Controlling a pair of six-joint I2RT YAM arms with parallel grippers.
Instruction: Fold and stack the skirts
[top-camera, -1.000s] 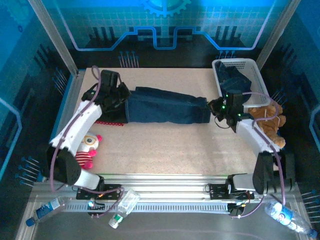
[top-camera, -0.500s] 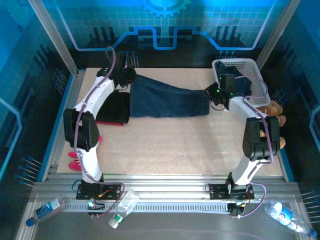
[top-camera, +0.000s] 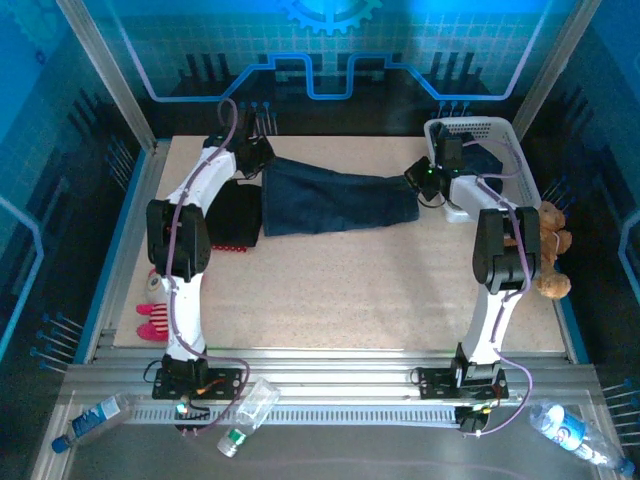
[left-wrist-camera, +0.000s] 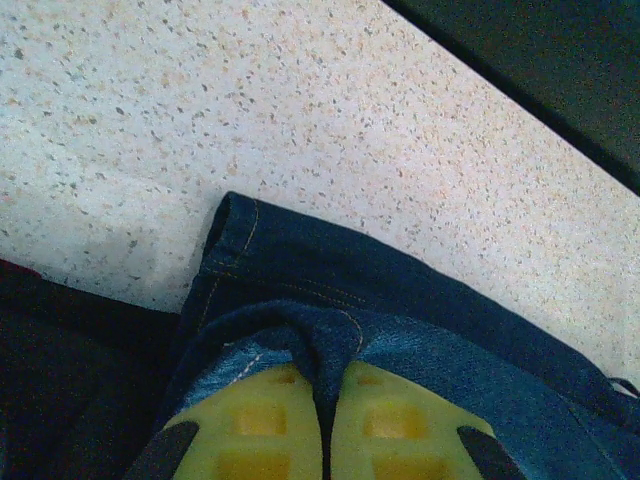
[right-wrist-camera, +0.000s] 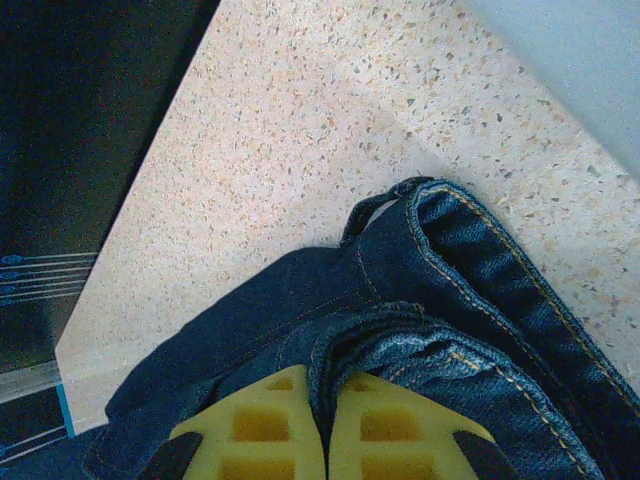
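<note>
Both arms had reached farther back across the surface, carrying the denim skirt with them. It lay stretched between them, its left end against the folded black skirt. The left jaws and the right jaws were each clamped on a bunched denim edge. Uneven pulling could slip a hem free or drag the black skirt askew.

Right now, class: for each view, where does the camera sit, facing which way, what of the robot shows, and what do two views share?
Top external: above and behind the bases, looking down on the table; both arms show.
Left wrist: on the left arm, facing down past the left hand, shut on the denim skirt.
Right wrist: on the right arm, facing down past the right hand, shut on it too.
Shared: both wrist views show the same denim skirt.
</note>
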